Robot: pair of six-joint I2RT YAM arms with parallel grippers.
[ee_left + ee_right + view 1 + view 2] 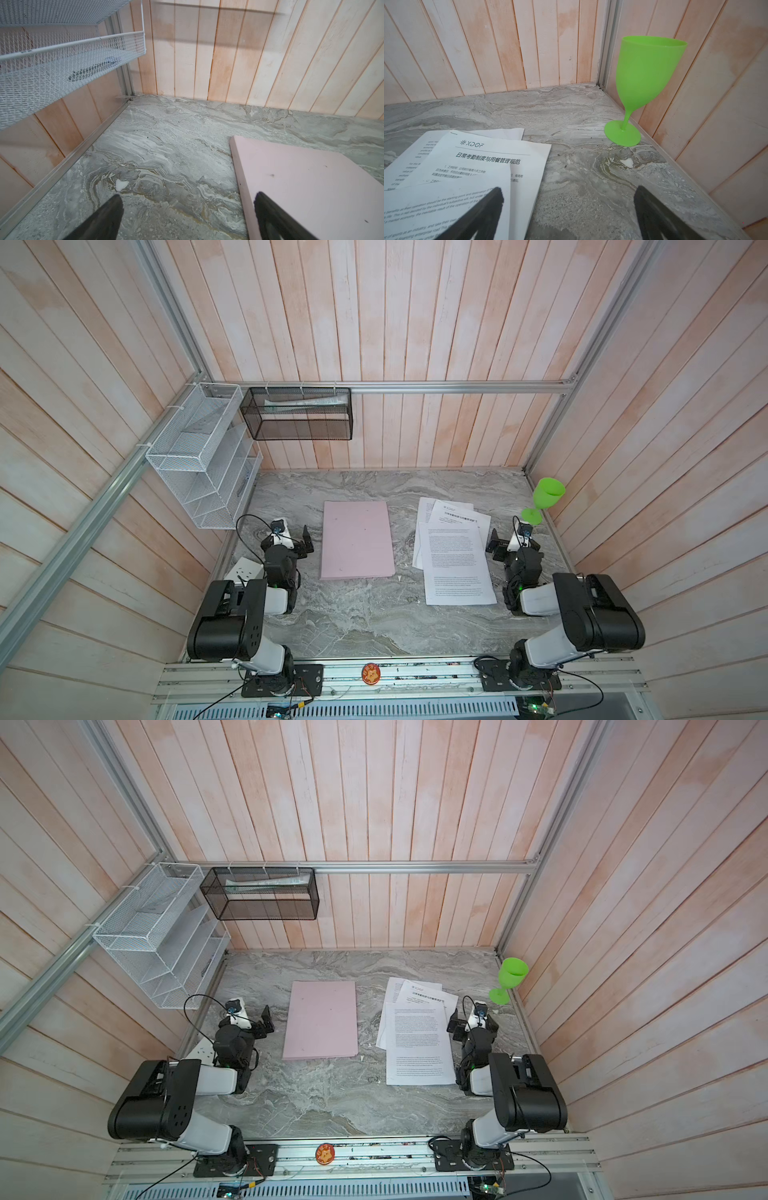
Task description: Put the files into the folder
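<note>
Pale plank walls [415, 323] close in a grey marbled table [374, 622] on three sides in both top views. The left arm [232, 622] sits folded at the lower left of the frame and the right arm [590, 614] at the lower right.

A white wire mesh rack [199, 460] hangs on the wall at the upper left, with a black mesh basket [297, 414] beside it on the back rail.

The folder [357, 541], pale pink and closed, lies flat on the table just left of centre. The files [455, 556], white printed sheets loosely fanned and overlapping, lie to its right, apart from it across a strip of bare marble. One sheet carries a bold heading, and a sheet of plain text covers its lower part.

A green goblet [546, 497] stands upright at the table's right edge, near the far corner.

The left gripper [188, 197] has its jaws spread wide and holds nothing. In the left wrist view one finger [270, 214] overlaps the folder's near corner, though contact cannot be judged. The right gripper [569, 190] is likewise wide apart and empty, with one finger [483, 214] over the uppermost sheet.

A small white block [245, 570] lies by the left arm, and a round orange sticker [371, 673] sits on the front rail at bottom centre.
</note>
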